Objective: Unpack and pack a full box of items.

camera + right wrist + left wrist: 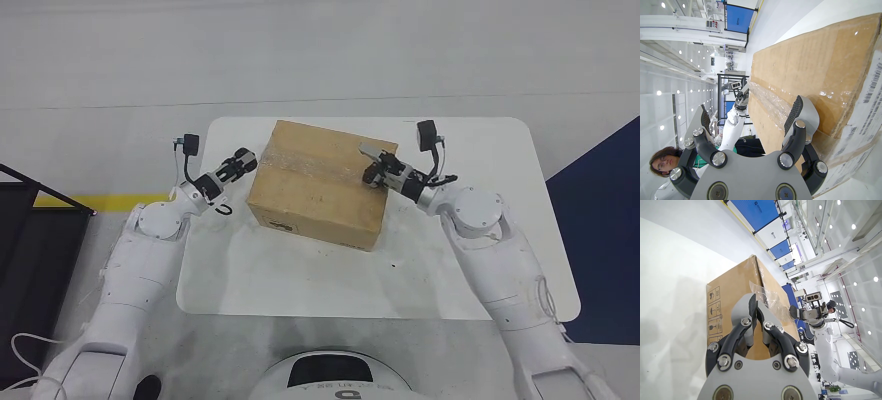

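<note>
The box (pixel 318 185) is seen in plain tan-brown cardboard, with a glossy clear tape strip (pixel 772 102) along its top seam. Black handling symbols (pixel 714 313) are printed on one side, and a white label (pixel 865 121) with black barcodes on another. The table (pixel 480 250) is white. The left hand (pixel 755 308) and the right hand (pixel 750 109) are finished in silver-grey, with black links and black textured pads (pixel 794 113).

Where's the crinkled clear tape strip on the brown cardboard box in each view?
Top view: the crinkled clear tape strip runs along the top seam of the brown cardboard box.
Left wrist view: the strip lies just past the shut left gripper.
Right wrist view: the strip lies on the box top ahead of the open right gripper.
Shared landmark: the box's top seam.
</note>
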